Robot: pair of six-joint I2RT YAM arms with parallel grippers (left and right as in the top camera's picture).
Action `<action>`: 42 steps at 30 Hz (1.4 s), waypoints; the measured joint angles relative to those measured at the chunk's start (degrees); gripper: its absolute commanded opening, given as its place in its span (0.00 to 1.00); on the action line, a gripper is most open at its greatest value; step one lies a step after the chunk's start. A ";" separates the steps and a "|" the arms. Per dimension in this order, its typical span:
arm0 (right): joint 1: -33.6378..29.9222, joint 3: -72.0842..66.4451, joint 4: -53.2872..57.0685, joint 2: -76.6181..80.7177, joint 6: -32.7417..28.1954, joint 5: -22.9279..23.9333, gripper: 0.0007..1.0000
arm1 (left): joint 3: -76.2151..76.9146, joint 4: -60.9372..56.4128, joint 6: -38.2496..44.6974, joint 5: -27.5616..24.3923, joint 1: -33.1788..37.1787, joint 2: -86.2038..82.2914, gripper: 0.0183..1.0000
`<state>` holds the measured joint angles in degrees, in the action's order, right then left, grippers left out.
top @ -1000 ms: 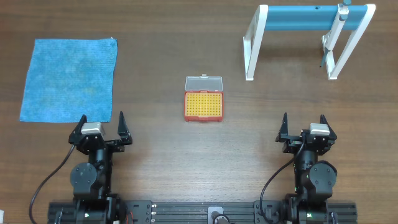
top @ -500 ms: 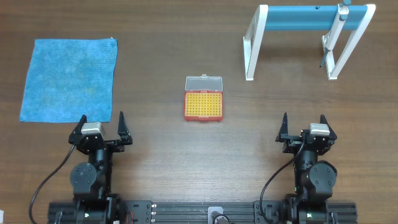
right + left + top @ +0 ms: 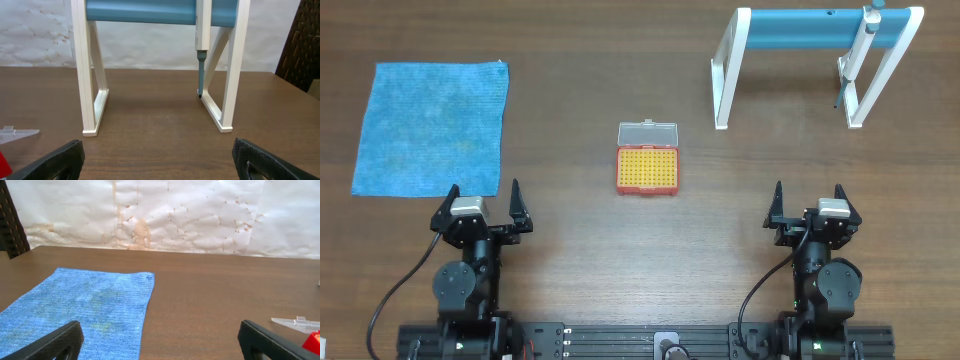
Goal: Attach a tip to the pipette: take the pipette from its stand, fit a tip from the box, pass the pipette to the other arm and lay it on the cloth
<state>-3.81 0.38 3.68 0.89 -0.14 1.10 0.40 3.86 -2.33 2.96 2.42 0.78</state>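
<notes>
The pipette (image 3: 857, 52) hangs on the white stand with a blue bar (image 3: 818, 30) at the back right; in the right wrist view the pipette (image 3: 201, 50) hangs by the stand's far leg (image 3: 231, 65). A red tip box (image 3: 647, 168) with yellow tips and its clear lid folded back sits mid-table. A blue cloth (image 3: 432, 128) lies flat at the back left, and the cloth (image 3: 75, 312) spreads ahead of my left gripper. My left gripper (image 3: 482, 203) and right gripper (image 3: 807, 202) rest open near the front edge, nothing between their fingers.
The brown wooden table (image 3: 620, 270) stretches bare between the box and both arm bases. A pale papered wall (image 3: 200, 215) closes the table's far side. The box's clear lid edge (image 3: 295, 323) shows off to one side of the cloth.
</notes>
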 measured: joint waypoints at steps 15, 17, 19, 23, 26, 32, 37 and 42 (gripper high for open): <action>0.00 -0.02 0.00 0.00 0.00 0.00 0.97 | 0.00 0.00 0.02 0.02 0.00 0.00 1.00; 0.00 0.00 0.00 0.00 0.00 0.00 0.97 | -0.02 0.00 0.02 0.02 0.00 0.00 1.00; 0.00 -0.02 0.00 0.00 0.00 0.00 0.97 | -0.02 0.00 0.02 0.02 0.00 0.00 1.00; 0.00 -0.02 0.00 0.00 0.00 0.00 0.97 | 0.00 0.00 0.02 0.02 0.00 0.00 1.00; 0.00 -0.02 0.00 0.00 0.00 0.00 0.97 | 0.00 0.00 0.02 0.00 0.00 0.00 1.00; 0.00 0.00 0.00 0.00 0.00 0.00 0.97 | -0.02 0.00 0.02 0.02 0.00 0.00 1.00; 0.00 0.00 0.00 0.02 0.02 0.00 0.97 | 0.00 0.00 0.02 0.02 0.00 0.00 1.00; 0.00 1.92 -3.34 13.75 1.53 0.00 0.97 | 0.00 0.00 0.00 0.02 0.00 -0.04 1.00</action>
<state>-3.81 2.31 0.34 14.63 1.39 1.10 0.40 3.86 -2.33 2.98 2.42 0.73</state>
